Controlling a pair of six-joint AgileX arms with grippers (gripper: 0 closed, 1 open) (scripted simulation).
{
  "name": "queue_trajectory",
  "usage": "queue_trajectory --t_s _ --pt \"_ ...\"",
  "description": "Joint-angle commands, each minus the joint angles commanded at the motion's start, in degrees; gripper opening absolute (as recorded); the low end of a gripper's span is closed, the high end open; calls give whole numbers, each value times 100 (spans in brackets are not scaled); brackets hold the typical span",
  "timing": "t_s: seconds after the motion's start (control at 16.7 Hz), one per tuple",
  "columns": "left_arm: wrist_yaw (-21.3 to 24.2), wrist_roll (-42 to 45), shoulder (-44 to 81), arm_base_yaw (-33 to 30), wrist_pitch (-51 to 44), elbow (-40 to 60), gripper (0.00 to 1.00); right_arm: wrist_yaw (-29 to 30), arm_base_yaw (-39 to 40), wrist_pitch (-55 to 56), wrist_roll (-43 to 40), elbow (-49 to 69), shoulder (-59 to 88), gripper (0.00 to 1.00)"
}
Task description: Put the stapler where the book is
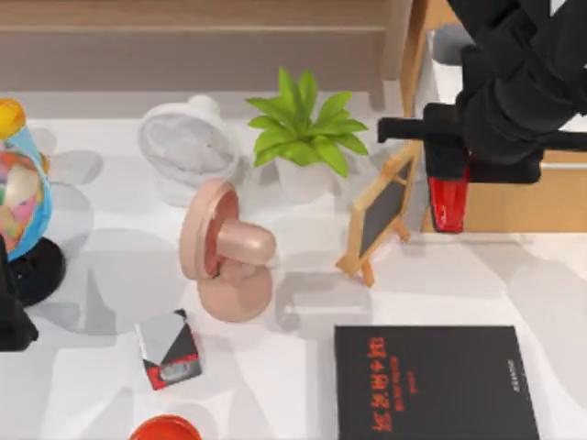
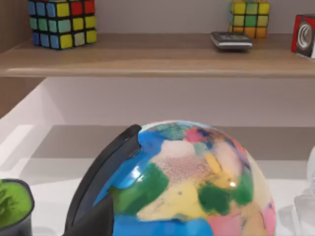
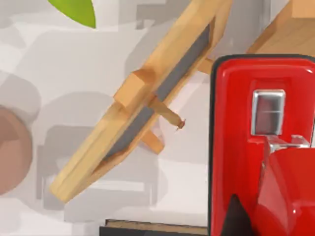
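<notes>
Stapler point(image 1: 448, 203) beneath raised right end effector point(image 1: 447, 163)

Bright, even light all round, and nothing sits in real darkness. Soft grey shadows overlap on the white table point(image 1: 303, 385), several to each thing, so more than one lamp seems to be lit. The chalkboard easel point(image 1: 381, 215) throws pale doubled shadows beneath it. A small white glint sits on the globe point(image 2: 197, 187), and the stapler point(image 3: 261, 147) shines glossy with a bright metal patch. Edges look slightly soft, with no bending at the borders.
</notes>
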Motion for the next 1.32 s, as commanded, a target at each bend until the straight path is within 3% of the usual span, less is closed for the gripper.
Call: queue_trajectory --t_s 0.6,1.32 --pt "0 0 0 0 0 0 100 48 1302 112 1359 -2017 -345 0" --pt "0 0 0 0 0 0 100 45 1343 447 1421 -2325 -203 0"
